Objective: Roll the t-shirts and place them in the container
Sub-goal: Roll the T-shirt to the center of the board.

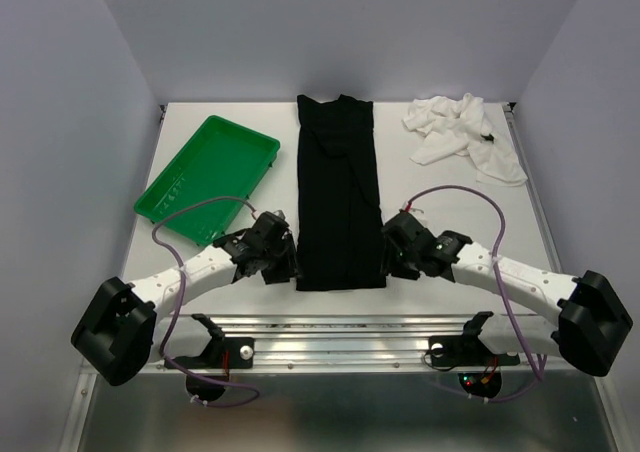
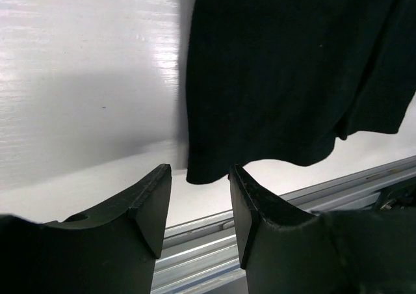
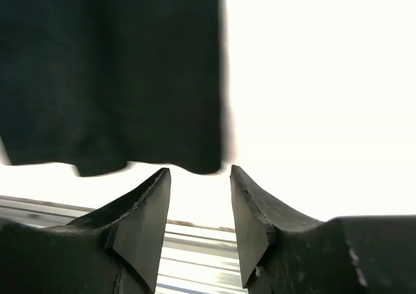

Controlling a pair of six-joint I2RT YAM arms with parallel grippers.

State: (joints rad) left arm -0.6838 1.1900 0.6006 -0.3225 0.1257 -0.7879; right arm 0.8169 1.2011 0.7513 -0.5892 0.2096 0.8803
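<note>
Top external view: black t-shirt [image 1: 340,192] in a long strip at centre, white t-shirt [image 1: 465,137] at 1 o'clock. The left gripper [image 2: 198,177] and the right gripper [image 3: 200,177], parted and empty, flank the strip's 7 and 5 o'clock corners — pinching only the top layer could skew the roll.

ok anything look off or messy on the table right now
Only the white t-shirt stands out: it is crumpled in a heap at the far right corner, not spread flat. The black t-shirt lies folded in a straight long strip in the middle, and the green tray sits angled at far left.
</note>
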